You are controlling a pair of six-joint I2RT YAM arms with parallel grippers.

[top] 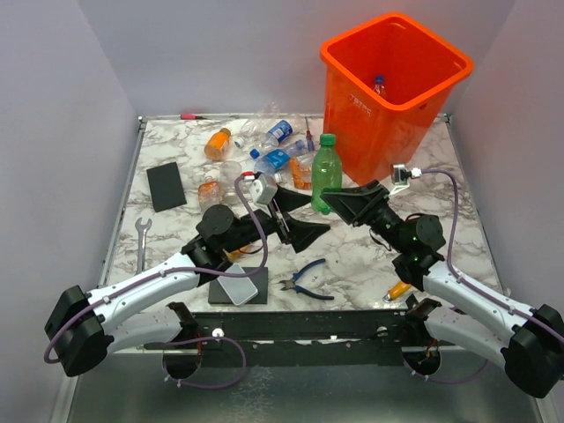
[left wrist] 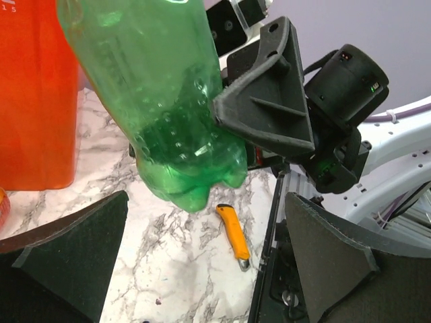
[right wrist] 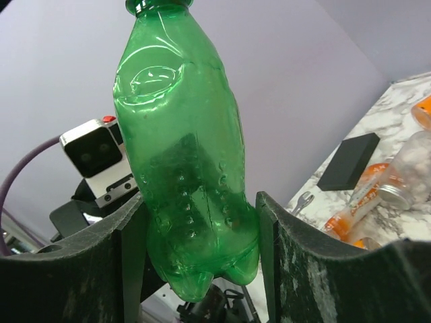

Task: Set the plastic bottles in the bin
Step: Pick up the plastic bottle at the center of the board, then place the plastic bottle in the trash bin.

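Green bottle (top: 327, 172) pinched near its base by right gripper (top: 333, 203), off the table beside bin (top: 388, 123); left gripper (top: 302, 218) open, empty. Risk: low grip lets it tip, clipping tall rim

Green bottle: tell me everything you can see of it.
The green bottle is translucent plastic with a green cap, no label showing, apparently empty. Its upper body is dented. It stands upright, clamped low on both sides by the right gripper, its lobed base seemingly clear of the table, near the bin. Nothing else touches it.
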